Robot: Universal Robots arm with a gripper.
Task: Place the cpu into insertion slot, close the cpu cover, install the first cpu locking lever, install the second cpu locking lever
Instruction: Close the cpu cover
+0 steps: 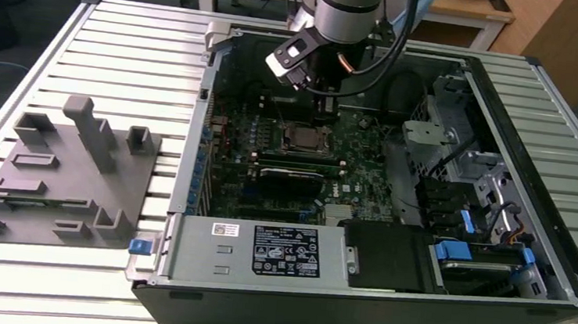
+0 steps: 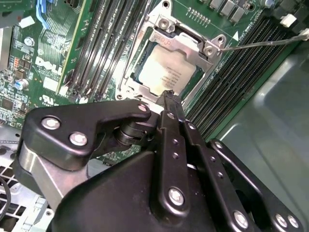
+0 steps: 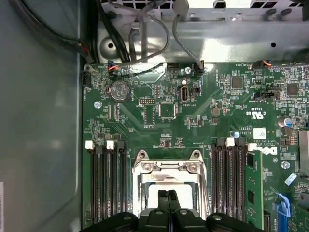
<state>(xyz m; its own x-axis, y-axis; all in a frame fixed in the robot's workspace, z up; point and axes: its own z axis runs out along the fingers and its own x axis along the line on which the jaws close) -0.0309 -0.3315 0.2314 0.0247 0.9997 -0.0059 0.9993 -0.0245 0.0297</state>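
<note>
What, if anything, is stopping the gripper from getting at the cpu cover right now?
Nothing that shows, so probably yes: the gripper, shut, hangs at the edge of the cpu cover, with no cable or card between them.

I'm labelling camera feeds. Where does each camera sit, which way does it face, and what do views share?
Exterior view: off the arm, raised, looking down into the open computer case on the slatted table; the arm and hand show.
First wrist view: on the wrist, facing straight down along the hand at the motherboard; shut fingertips show.
Second wrist view: on the wrist, angled past the hand's linkage toward the cpu.
Shared: both wrist views show the hand's tip, the cpu and the cpu cover.
</note>
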